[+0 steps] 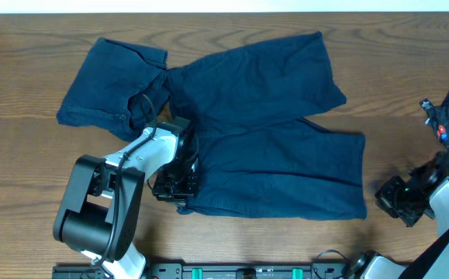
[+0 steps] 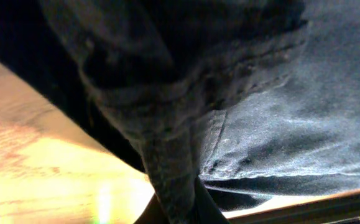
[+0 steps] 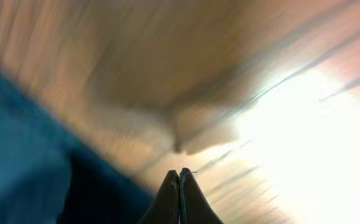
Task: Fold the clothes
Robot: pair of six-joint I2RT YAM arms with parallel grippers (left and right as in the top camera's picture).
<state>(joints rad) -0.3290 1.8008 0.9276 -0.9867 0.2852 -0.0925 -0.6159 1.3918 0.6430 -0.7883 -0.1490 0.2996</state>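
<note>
While our left gripper sits at the near-left edge of the shorts, its wrist view fills with navy cloth; the waistband bunches into a ridge running down to where our fingertips should be, and the table shows underneath. We read it as clenched on the waistband with that edge raised off the wood, though the fingers themselves are buried in fabric.

It makes sense to hold there; the band is the thickest seam, a firm handle for carrying 1 side over the other. The shorts lie mid-table, 2 legs fanned out to the right; the far leg angles away, the near leg lies flat and runs toward our right gripper.

That one sits over bare wood just beside the near leg's hem, touching no cloth; its fingers are pressed together with nothing between them, and its picture is smeared. We'd say it is placed there because the hem is the matching corner for a 2-handed fold.

A second pair lies crumpled at far left, touching the first near the waist; it could drag along if we lift high. Fold barely begun, we judge; the next move calls for the right to open and take the hem.
</note>
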